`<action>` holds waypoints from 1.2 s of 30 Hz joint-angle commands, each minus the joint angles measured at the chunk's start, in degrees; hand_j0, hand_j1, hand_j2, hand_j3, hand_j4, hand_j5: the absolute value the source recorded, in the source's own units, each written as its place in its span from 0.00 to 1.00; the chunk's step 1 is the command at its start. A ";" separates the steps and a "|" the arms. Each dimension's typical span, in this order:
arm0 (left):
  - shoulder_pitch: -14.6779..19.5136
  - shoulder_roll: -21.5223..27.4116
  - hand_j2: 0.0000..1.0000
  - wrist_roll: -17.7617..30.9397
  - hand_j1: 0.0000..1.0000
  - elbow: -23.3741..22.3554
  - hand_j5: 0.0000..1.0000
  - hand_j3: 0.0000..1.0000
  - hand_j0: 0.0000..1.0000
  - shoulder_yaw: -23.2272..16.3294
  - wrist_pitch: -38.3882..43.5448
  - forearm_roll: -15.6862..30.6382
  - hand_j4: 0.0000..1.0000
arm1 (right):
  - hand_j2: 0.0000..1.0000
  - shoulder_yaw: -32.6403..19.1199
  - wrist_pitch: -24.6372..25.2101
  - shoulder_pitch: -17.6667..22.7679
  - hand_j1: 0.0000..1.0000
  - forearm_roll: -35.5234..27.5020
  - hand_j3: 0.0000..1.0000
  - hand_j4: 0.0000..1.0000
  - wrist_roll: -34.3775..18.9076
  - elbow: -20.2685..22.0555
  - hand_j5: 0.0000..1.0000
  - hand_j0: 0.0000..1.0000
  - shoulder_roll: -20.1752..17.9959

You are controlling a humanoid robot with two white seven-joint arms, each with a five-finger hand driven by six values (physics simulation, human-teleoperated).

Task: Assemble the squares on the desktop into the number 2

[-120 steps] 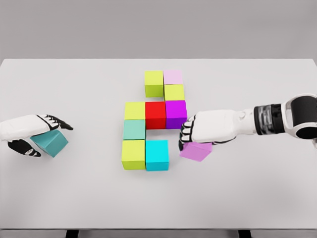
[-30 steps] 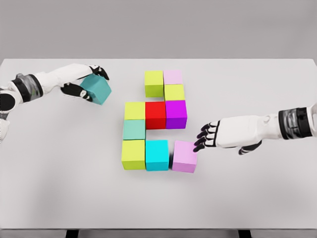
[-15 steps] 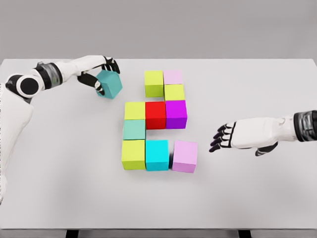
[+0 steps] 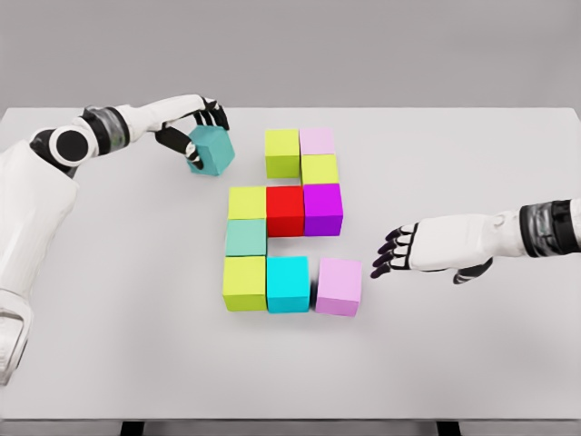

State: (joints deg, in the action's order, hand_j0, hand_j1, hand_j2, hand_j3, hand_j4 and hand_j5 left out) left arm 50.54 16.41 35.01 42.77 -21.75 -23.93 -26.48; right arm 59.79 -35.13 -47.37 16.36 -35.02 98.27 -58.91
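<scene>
While the left hand curls its black-tipped fingers around a teal cube, held tilted just left of the lime-green cube at the top of the figure, the right hand hovers with fingers spread and empty, near the pale violet cube but apart from it. On the plain white table, the figure reads: lime-green and pale pink cube on top, a yellow-green cube below, then a yellow cube, red cube and magenta cube in a row, a mint cube, then a lime cube, cyan cube and the violet one. No cube carries any writing or label.
</scene>
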 commanded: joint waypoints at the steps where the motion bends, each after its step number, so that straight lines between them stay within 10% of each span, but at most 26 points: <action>1: 0.00 -0.24 0.40 -0.01 0.40 -0.14 0.40 0.40 0.40 0.39 1.69 0.38 0.40 | 1.00 -0.03 0.13 0.00 1.00 -0.19 1.00 1.00 0.02 -0.01 1.00 1.00 0.37; 11: 0.79 -1.29 0.43 -0.01 0.43 -0.23 0.43 0.43 0.43 0.66 9.52 0.47 0.43 | 1.00 -0.12 0.13 -0.53 1.00 -0.19 1.00 1.00 0.02 -0.01 1.00 1.00 1.87; 15: 0.88 -1.29 0.81 -0.01 0.81 -0.05 0.81 0.81 0.81 0.66 10.22 0.47 0.81 | 1.00 -0.20 0.13 -0.61 1.00 -0.19 1.00 1.00 0.02 -0.01 1.00 1.00 2.74; 20: 0.88 -1.29 1.00 -0.01 1.00 0.56 1.00 1.00 1.00 0.83 10.75 0.47 1.00 | 1.00 -0.56 0.13 -0.97 1.00 -0.19 1.00 1.00 0.02 -0.53 1.00 1.00 3.98; 36: 0.79 3.36 1.00 -0.01 1.00 1.00 1.00 1.00 1.00 0.83 7.33 2.22 1.00 | 1.00 -0.56 0.13 -1.06 1.00 -0.19 1.00 1.00 0.02 -1.41 1.00 1.00 1.43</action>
State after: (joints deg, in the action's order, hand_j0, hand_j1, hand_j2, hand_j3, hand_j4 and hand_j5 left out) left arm 51.33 18.19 35.03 43.68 -21.02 -15.18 -25.36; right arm 59.24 -35.14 -48.34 16.39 -35.02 96.83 -56.30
